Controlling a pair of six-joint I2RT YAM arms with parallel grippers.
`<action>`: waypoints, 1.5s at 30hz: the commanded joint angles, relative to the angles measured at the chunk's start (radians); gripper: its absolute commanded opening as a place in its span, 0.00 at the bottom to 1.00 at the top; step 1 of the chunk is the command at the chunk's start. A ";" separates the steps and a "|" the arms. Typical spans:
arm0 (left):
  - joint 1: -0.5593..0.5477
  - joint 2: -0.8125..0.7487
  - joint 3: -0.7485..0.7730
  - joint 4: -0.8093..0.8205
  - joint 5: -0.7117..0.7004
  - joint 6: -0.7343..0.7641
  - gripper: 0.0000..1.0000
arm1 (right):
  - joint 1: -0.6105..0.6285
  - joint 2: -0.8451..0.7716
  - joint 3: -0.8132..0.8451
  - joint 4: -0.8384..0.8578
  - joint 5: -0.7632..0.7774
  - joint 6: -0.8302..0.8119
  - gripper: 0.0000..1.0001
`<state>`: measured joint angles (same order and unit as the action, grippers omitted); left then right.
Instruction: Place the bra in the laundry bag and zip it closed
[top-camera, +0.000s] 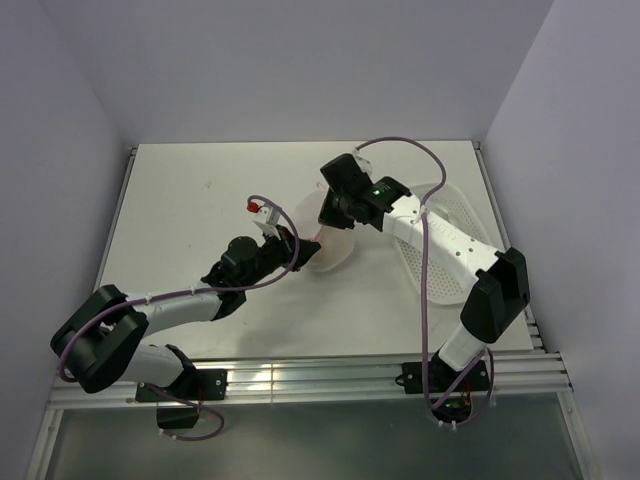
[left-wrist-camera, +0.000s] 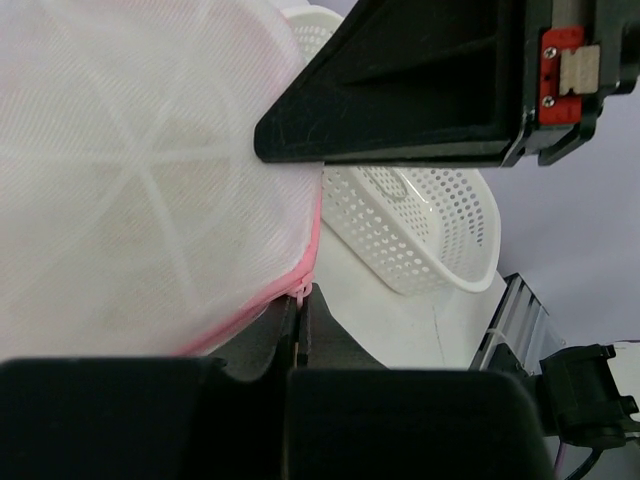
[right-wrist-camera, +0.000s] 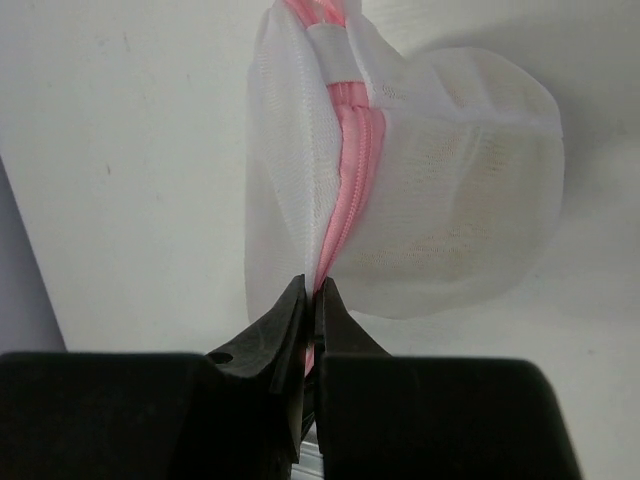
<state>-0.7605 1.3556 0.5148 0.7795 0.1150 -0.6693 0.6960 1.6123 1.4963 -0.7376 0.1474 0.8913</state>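
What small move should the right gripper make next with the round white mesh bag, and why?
Probably tug the pink zipper slightly toward itself: the right gripper pinches it, the seam above looks closed, but its end is hidden behind the fingers.

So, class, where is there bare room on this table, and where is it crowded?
Bare: the table far-left, beyond the left arm. Crowded: centre, around the laundry bag; right, by the perforated basket.

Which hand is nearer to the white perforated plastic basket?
Right. The right hand pinches the pink zipper of the round white mesh laundry bag on the side facing the basket; the left hand holds the bag's pink seam just beside it, slightly farther away.
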 joint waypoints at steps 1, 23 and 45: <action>0.000 -0.013 0.018 -0.032 0.015 0.007 0.00 | -0.033 0.008 0.070 0.001 0.127 -0.084 0.00; 0.081 -0.119 -0.093 -0.169 -0.049 -0.052 0.00 | -0.151 0.103 0.197 0.052 -0.052 -0.230 0.00; 0.073 -0.279 -0.113 -0.312 -0.038 -0.056 0.00 | -0.170 0.262 0.338 0.099 -0.293 -0.273 0.59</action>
<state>-0.6788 1.0397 0.4000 0.3801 0.0357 -0.7124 0.5442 1.9121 1.8000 -0.6788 -0.2249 0.6373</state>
